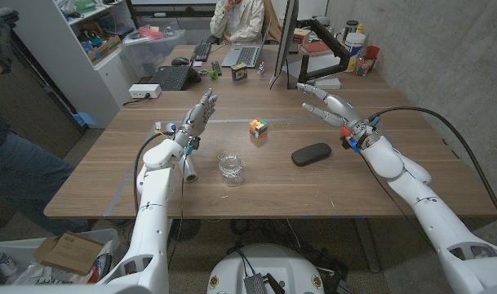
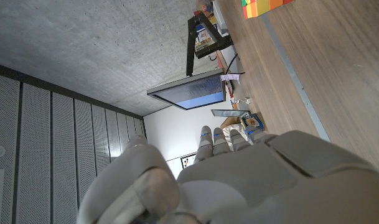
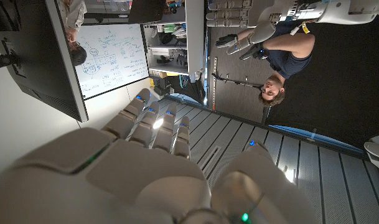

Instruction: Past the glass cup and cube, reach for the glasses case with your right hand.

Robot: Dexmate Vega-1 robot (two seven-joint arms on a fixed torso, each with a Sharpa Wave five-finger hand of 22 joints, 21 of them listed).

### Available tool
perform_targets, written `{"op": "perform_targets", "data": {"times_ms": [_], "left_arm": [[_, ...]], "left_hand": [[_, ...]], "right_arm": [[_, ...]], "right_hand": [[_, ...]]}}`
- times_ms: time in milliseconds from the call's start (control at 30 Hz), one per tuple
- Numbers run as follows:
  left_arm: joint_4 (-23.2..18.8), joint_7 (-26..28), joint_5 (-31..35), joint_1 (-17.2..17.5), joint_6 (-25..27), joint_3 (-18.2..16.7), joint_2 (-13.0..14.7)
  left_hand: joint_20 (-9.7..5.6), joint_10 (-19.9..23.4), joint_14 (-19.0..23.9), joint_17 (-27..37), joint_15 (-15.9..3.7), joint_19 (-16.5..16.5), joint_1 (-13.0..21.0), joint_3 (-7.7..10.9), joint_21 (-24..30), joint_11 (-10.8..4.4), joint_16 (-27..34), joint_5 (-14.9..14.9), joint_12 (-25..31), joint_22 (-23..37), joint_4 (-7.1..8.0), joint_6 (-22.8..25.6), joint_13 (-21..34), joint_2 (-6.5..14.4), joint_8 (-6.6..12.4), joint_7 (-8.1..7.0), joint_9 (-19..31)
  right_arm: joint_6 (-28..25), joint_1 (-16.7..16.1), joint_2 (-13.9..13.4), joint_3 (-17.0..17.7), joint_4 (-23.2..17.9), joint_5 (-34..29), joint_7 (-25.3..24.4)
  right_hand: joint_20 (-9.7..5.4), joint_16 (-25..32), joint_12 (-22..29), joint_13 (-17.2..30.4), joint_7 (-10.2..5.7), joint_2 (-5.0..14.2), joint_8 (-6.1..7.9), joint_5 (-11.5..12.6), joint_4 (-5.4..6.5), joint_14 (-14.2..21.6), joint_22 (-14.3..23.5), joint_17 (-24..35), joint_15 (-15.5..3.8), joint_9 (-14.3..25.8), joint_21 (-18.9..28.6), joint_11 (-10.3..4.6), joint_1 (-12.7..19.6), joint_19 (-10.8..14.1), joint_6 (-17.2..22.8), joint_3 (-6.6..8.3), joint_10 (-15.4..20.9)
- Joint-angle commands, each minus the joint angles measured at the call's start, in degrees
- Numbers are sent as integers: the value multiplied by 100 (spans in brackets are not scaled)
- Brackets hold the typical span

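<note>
Apparently empty, right hand (image 1: 334, 104) fingers (image 1: 311, 88) spread, well beyond the glasses case (image 1: 311, 153).

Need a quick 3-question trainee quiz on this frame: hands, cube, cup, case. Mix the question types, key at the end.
1. True or false: the right hand is gripping the glasses case.
2. Multiple choice: in the head view, what stands nearest the table's front edge? A) the colour cube B) the glass cup C) the laptop
3. Fill in: the left hand holds ____.

Key
1. False. The right hand is raised behind the case with fingers spread, apart from it.
2. B. The cup is closest to the front edge; the cube sits further back, the laptop at the far end.
3. Nothing. It is level, fingers extended, left of the cube.
</note>
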Motion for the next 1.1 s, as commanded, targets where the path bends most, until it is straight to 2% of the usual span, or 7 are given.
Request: {"op": "perform_targets", "data": {"times_ms": [33, 233, 867, 1100], "left_arm": [[-30, 6, -43, 27, 15, -20, -13], [-58, 4, -43, 37, 42, -24, -2], [-98, -5, -54, 62, 60, -37, 43], [-68, -7, -49, 51, 54, -30, 46]], "left_hand": [[-18, -15, -47, 25, 16, -202, 30, -28, 24, 30, 37, -15, 26, 30, 9, 51, 21, 61, 9, 10, 10], [-13, -18, -49, 25, 17, -209, 33, -33, 22, 11, 36, -18, 25, 30, 10, 47, 21, 64, 7, 9, 10], [4, -19, -51, 25, 16, -212, 39, -47, 21, 2, 35, -24, 24, 30, 11, 52, 21, 72, 9, 9, 10], [22, -26, -61, 25, 71, -220, 43, -55, 19, 46, 32, -28, 22, 30, 13, 47, 21, 77, 7, -3, 10]], "right_arm": [[-170, -40, -215, -130, -159, -262, -197], [-259, -65, -306, -181, -295, -551, -384], [-493, -58, -493, -431, -440, -746, -576], [-624, -71, -575, -504, -509, -906, -703]], "right_hand": [[-275, -19, -40, 16, 0, 19, -31, 53, -8, -28, 10, 14, -255, 15, -9, -61, 49, -22, -52, -6, 6], [-272, -20, -49, 17, 0, 35, -31, 68, -7, -36, 11, 15, -251, 16, -18, -53, 55, -36, -62, -6, -11], [-252, -17, -59, 20, 0, 74, -17, 106, -8, -44, 13, 17, -230, 18, -35, -33, 70, -59, -60, -8, -18], [-235, -14, -64, 21, -76, 92, 5, 122, -14, -43, 14, 17, -218, 18, -42, -47, 87, -71, -12, -7, -22]]}}
